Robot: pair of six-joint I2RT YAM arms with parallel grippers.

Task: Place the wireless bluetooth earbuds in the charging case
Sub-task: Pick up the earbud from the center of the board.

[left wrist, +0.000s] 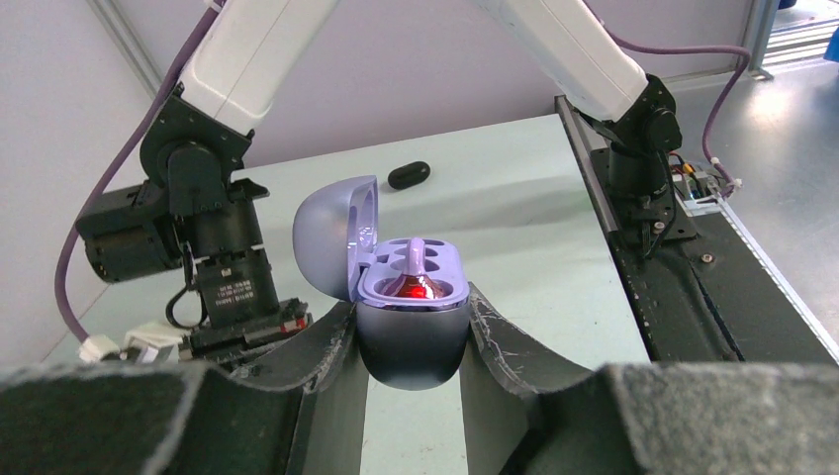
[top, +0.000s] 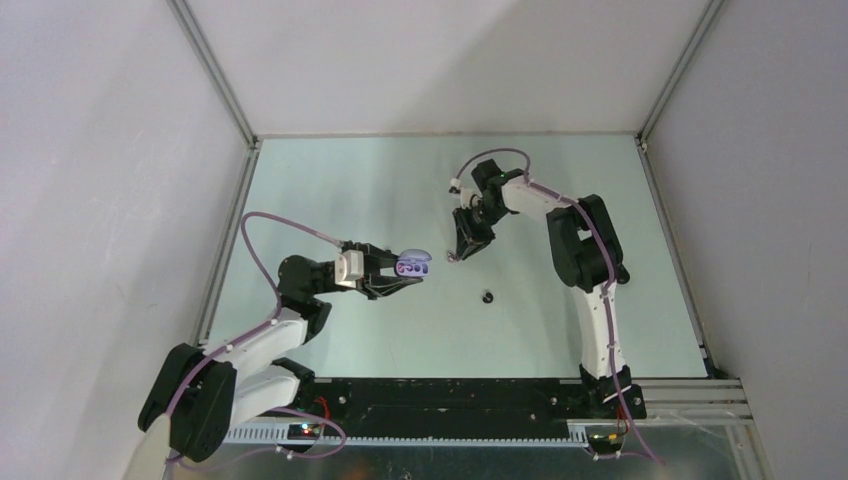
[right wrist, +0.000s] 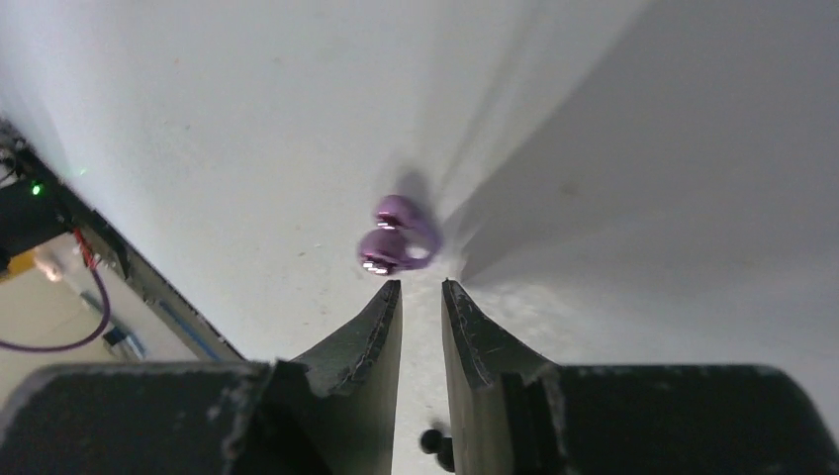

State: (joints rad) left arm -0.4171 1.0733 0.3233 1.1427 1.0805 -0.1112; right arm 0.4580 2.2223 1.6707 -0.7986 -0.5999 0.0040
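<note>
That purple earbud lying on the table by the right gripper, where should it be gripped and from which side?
Probably pinch the purple earbud across its rounded body, coming down from above with the right gripper. It lies low on the table just ahead of the fingertips, so only its sides offer purchase.

The glossy, egg-shaped plastic charging case (left wrist: 411, 341) is lavender, with paler lilac round its inner tray, where a red glint shows on the seated purple bud (left wrist: 418, 282). The small glossy purple earbud (right wrist: 396, 237) carries two white highlights. The bean-shaped black earbud (left wrist: 409, 175) is plain and unmarked. The smooth table top (top: 330, 190) is pale mint green. The left gripper's matte fingers (left wrist: 317, 346) are charcoal with whitish scuffs. The arm cable (left wrist: 67, 277) is purple.
</note>
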